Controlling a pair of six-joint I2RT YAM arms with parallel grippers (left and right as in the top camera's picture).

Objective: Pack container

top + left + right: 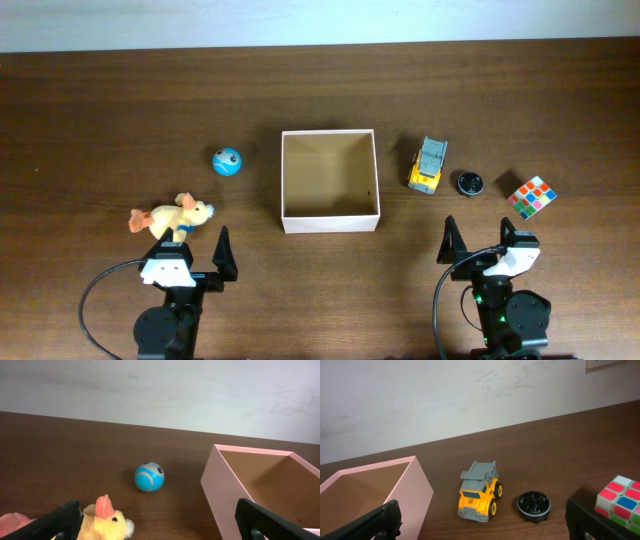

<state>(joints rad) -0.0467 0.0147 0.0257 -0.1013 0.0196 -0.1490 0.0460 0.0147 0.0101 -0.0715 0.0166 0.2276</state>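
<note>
Both the left gripper (193,258) and right gripper (480,250) hang spread and empty; the box (330,222) sits empty, centred on the tabletop (100,120). I'd drop the left gripper squarely over the plush (170,217) just ahead.

Lower left, overhead: black left arm (165,325), white wrist block (167,266), looping black cable (88,300). Lower right: matching right arm (520,318). Left gripper (193,250) and right gripper (480,242): black tapered fingers (222,256).

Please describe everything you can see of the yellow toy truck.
The toy dump truck looks plastic: yellow cab, grey tipping bed and bumper, black wheels with yellow hubs. It stands upright on the wooden table, between the container and a black round disc, touching neither.
</note>
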